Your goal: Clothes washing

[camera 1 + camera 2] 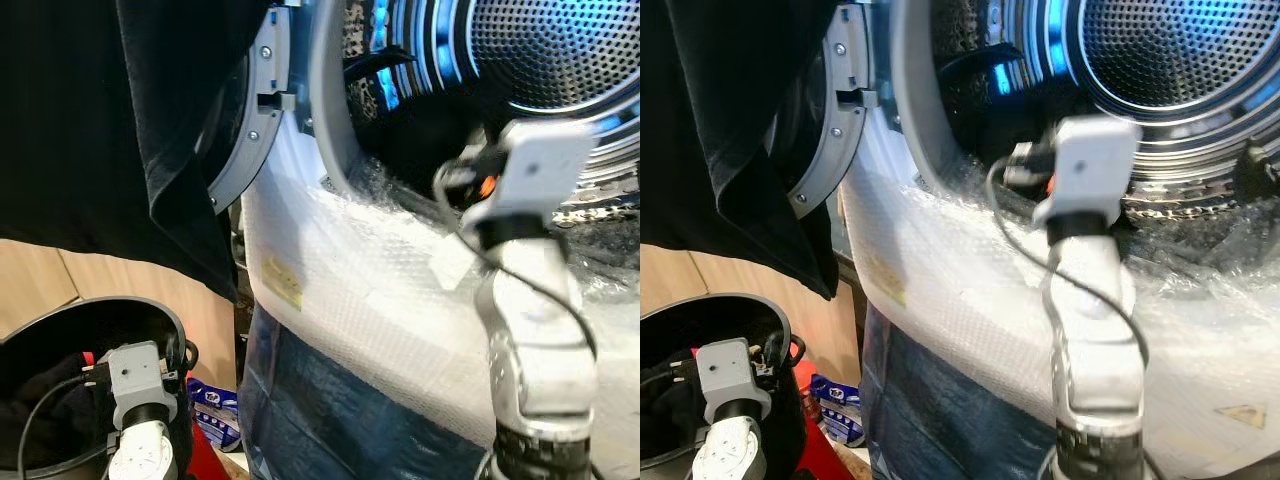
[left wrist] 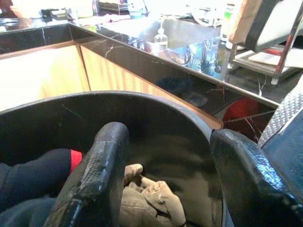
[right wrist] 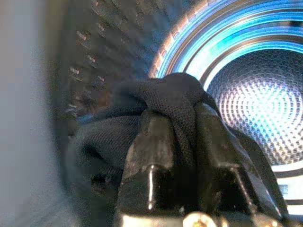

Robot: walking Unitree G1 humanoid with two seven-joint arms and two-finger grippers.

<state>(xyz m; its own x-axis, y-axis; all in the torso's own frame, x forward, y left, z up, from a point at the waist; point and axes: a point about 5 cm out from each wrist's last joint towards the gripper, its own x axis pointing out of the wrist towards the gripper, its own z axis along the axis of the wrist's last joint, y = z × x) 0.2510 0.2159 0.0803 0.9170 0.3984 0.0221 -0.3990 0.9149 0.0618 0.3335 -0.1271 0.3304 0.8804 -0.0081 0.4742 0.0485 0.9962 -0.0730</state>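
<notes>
The washing machine's steel drum [image 1: 560,50] stands open and lit blue. My right arm [image 1: 535,300] reaches into its mouth. In the right wrist view my right gripper [image 3: 182,123] is shut on a black garment [image 3: 156,94], which bunches over the fingertips inside the drum. My left gripper [image 2: 165,161] is open, hanging just above a black laundry basket [image 1: 60,320] at the lower left. In the basket lie a beige cloth [image 2: 151,198] and a dark garment with a red cuff [image 2: 33,175]. Nothing sits between the left fingers.
A large black cloth [image 1: 100,120] hangs at the upper left, in front of the open grey door [image 1: 250,120]. Bubble wrap [image 1: 380,290] covers the washer's front. A blue packet [image 1: 215,410] lies on the floor beside the basket. A dark counter with a sink [image 2: 165,33] stands beyond.
</notes>
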